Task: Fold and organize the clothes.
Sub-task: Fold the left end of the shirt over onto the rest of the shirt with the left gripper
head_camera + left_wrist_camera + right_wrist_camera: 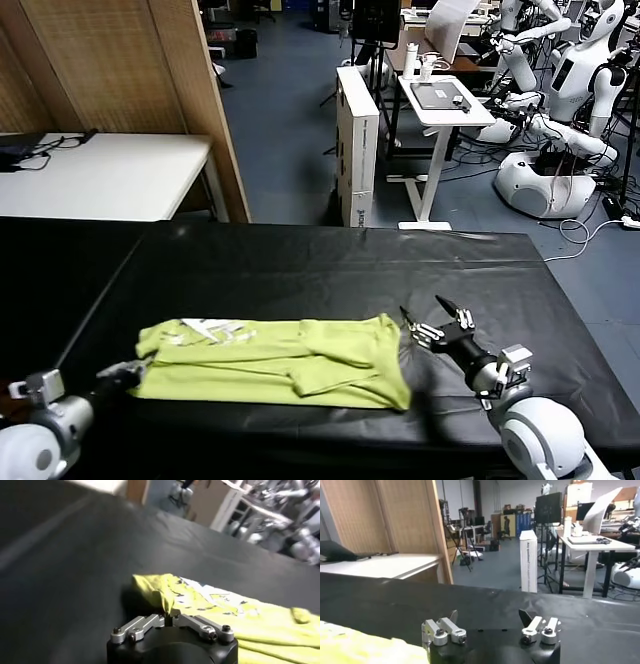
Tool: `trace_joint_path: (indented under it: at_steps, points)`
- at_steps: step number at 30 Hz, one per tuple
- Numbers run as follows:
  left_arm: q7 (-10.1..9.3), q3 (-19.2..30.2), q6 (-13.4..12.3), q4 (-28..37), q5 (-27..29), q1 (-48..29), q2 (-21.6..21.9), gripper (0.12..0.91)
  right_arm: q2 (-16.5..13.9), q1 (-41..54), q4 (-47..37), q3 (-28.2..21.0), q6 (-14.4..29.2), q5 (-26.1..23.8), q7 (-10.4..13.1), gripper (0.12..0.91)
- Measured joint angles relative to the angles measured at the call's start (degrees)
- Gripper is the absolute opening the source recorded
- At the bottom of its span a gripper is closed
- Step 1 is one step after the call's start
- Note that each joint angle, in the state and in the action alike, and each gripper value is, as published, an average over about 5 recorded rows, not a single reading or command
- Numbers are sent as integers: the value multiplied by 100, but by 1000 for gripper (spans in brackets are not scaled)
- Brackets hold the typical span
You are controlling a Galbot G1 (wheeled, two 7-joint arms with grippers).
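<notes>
Two grippers bracket one garment. At the near left edge of the head view, the left gripper [128, 374] sits at the T-shirt's left end; in the left wrist view its fingers [150, 622] are drawn together on a raised peak of the fabric, pinching the T-shirt [275, 360]. At the near right, the right gripper [432, 320] hovers just beside the garment's right end, apart from the cloth; its fingers [452, 617] stand spread and hold nothing.

The lime yellow-green T-shirt lies in a long, partly folded band, its long axis running left to right across the surface, parallel to the near edge. A whitish print [212, 329] shows on the upper left part. From the right gripper's fingers the cloth lies toward the robot's left and slightly nearer; this arm appears best placed to take the right end, which the next fold probably requires.

The surface [330, 265], covered in black sheeting, extends well beyond the garment. Farther off stand a white table [100, 175], a wooden partition [130, 65], a white box [357, 140], a small desk [445, 100], and other robots [565, 90].
</notes>
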Motion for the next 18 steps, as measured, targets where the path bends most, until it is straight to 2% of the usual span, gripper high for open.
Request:
trace_joint_path:
  at_steps: [4, 7, 13, 18]
  points:
    - [-11, -279, -288, -112, 549, 129, 84, 186, 51, 0, -23, -49, 3, -60, 3, 907]
    - [-86, -372, -314, -265, 741, 241, 55, 186, 98, -42, -21, -47, 5, -127, 4, 907]
    - [-429, -113, 59, -871, 283, 370, -213, 186, 235, -233, 9, 110, 135, -282, -9, 907]
    - [-787, 624, 361, -1388, -81, 218, -542, 186, 397, -556, 35, 354, 489, -435, -105, 907]
